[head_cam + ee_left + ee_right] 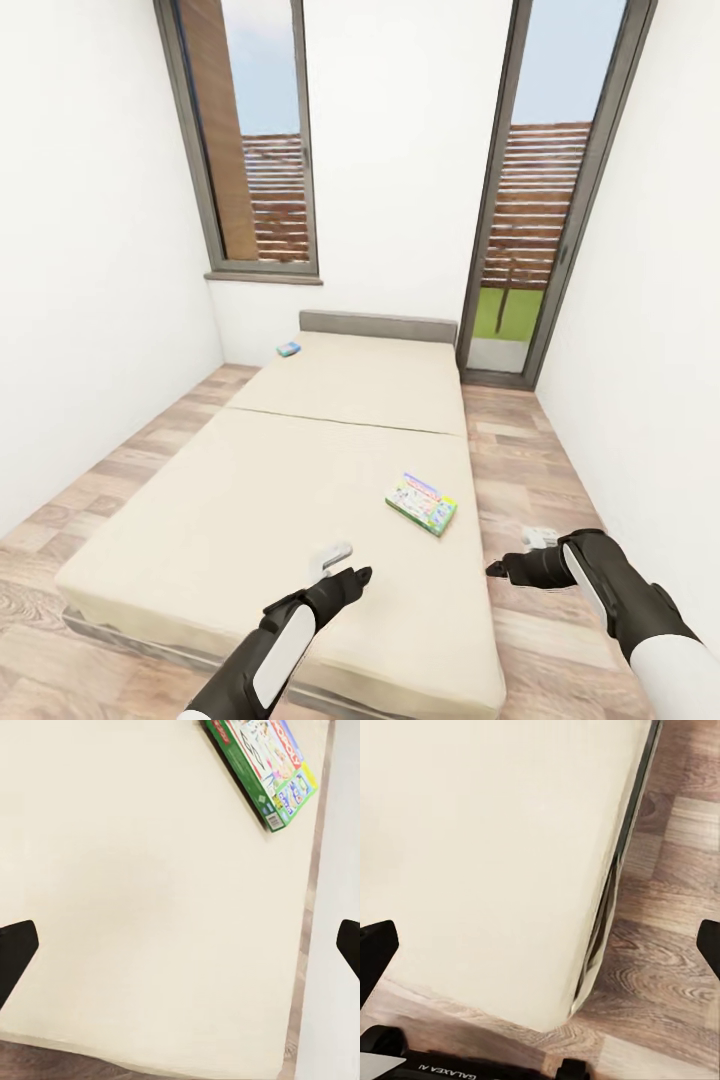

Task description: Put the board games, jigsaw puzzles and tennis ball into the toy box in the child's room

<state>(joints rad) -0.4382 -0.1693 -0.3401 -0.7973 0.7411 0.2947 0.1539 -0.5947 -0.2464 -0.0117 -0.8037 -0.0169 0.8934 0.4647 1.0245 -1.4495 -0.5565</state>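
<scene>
Board games are what this stop is for, and two of them lie on the bed (250,500). Farthest left and farthest off, a small blue game (288,349) sits at the head end near the headboard (378,325), below the left window (250,140). It is well out of reach from where the robot stands at the foot, so it looks like the later pick.

Next across, the left gripper (345,572) hangs over the mattress near the foot — its fingers (15,952) stand wide at the two edges of the left wrist view, with nothing between them. That spread suits a flat box taken across its short side.

The green game (422,502) lies flat near the bed's right edge, ahead of that gripper and to its right, apart from both fingers. In the left wrist view it shows cornerwise, tilted to the line of the fingers, so I judge the wrist needs turning before it closes.

Rightmost, the right gripper (515,565) hovers over the bed's near right corner, fingers wide and empty — seemingly parked clear.
</scene>
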